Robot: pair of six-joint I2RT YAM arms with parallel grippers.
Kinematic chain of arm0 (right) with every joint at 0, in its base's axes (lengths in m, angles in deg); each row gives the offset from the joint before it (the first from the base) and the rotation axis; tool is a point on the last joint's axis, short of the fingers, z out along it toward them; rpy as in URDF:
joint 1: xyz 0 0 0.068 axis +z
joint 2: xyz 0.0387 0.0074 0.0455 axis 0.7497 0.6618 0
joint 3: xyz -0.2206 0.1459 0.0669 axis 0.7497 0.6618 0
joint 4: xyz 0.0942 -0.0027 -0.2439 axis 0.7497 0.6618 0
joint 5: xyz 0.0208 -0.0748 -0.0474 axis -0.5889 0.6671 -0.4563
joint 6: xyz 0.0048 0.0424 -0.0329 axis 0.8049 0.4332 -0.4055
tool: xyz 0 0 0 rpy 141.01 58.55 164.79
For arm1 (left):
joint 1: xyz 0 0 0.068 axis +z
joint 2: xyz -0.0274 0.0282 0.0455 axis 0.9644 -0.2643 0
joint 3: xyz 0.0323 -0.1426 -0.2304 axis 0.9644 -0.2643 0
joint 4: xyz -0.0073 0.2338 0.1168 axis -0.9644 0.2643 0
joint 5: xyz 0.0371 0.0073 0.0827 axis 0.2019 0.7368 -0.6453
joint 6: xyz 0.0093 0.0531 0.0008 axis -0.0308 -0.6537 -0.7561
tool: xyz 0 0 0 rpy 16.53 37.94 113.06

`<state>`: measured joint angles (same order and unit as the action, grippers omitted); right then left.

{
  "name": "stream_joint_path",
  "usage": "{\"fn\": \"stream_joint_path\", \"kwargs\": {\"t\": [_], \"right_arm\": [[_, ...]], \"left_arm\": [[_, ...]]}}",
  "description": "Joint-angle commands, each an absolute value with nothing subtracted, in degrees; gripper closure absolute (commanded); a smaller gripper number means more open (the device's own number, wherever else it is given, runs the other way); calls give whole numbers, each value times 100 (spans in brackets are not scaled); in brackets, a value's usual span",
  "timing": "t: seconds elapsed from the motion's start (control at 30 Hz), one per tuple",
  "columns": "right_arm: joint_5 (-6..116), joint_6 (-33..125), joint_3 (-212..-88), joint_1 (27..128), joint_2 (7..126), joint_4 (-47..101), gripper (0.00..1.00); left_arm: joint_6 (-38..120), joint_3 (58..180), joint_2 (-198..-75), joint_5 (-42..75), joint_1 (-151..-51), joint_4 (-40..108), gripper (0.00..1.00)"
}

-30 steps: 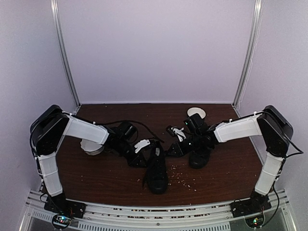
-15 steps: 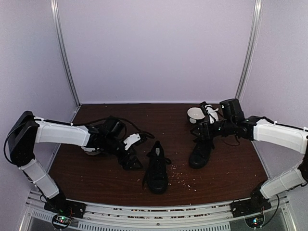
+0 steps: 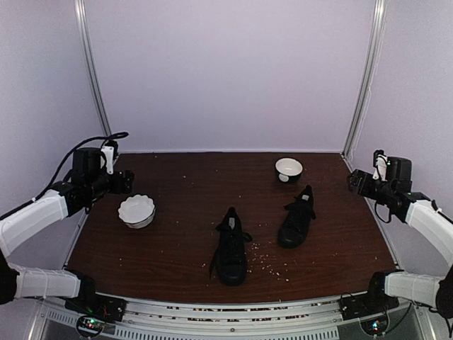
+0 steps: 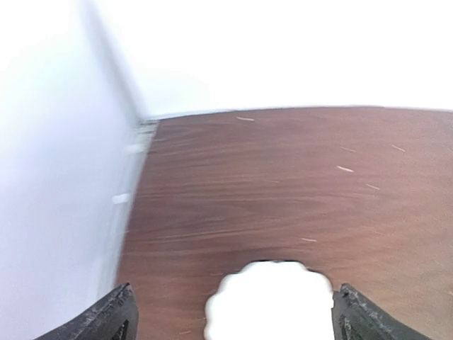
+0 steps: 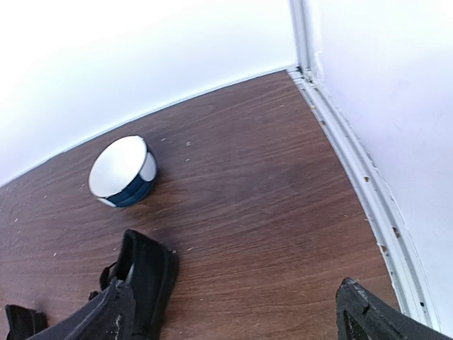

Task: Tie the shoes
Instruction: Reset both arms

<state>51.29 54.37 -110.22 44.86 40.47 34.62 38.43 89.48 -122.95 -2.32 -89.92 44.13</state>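
Both sets of fingers are out at the sides, nothing held.

- left fingers (image 4: 117, 316): spread wide, empty. They sit raised over the left edge of the table (image 3: 191, 180), towards the far-left corner, well apart from both shoes. In the left wrist view the scalloped white bowl (image 3: 136, 210) is blown out white. It shows between the two of them but lower down, not touched.
- right fingers (image 5: 371, 312): spread wide, empty. They sit at the right edge of the table, well apart from the shoes.
- centre shoe (image 3: 231, 249): upright on its sole, about mid-table and close to the near edge, toe toward the near edge. Laces (image 3: 243, 236) lie across the top and one strand trails off its left side toward the near edge. Can't tell if there's a knot.
- right shoe (image 3: 296, 221): upright, right of the centre shoe and a bit farther back, apart from it. It is angled with its heel toward the far edge. The heel end shows in the right wrist view. Lace state not readable.
- blue-and-white bowl (image 5: 122, 172): near the far edge, right of centre, just beyond the right shoe's heel, not touching.
- crumbs (image 3: 267, 261): scattered on the table between the two shoes, toward the near edge.
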Motion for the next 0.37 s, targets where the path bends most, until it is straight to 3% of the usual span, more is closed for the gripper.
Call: {"fn": "stream_joint_path", "kwargs": {"t": [0.0, 0.33], "right_arm": [[5888, 5778, -10586, 4400, 3750, 2699, 1], [5943, 5869, -10042, 4400, 3796, 1895, 0]], "left_arm": [[3950, 8359, -11614, -1930, -8823, 3702, 2], [3614, 7818, -11585, -2376, -8734, 3161, 2]]}}
